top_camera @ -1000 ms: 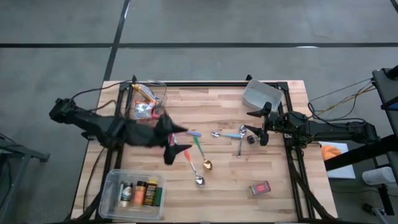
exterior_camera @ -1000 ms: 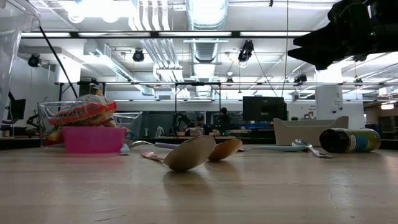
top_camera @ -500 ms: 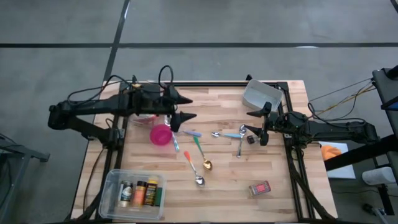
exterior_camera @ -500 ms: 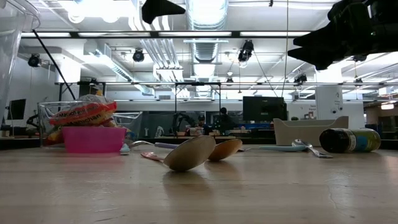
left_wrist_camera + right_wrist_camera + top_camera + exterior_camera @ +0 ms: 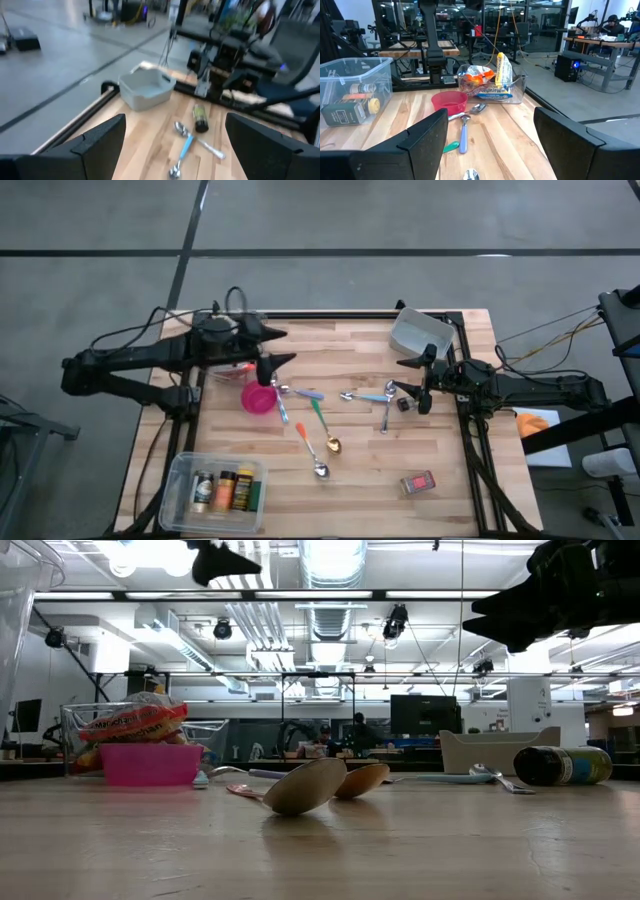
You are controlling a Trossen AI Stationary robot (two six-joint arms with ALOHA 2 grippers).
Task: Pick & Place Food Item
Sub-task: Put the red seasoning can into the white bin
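Swinging back from the table's middle, the left gripper (image 5: 278, 347) now hangs above the clear bin of snack packets (image 5: 236, 340) at the far left corner, jaws spread wide and empty, beside the pink bowl (image 5: 258, 397). Across the table (image 5: 360, 450), the right gripper (image 5: 414, 385) waits level, jaws apart, holding nothing, near the small bottle (image 5: 403, 403).

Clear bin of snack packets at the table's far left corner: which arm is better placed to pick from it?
Left. The open left gripper hangs beside the clear bin of snack packets; the right gripper waits across the table.
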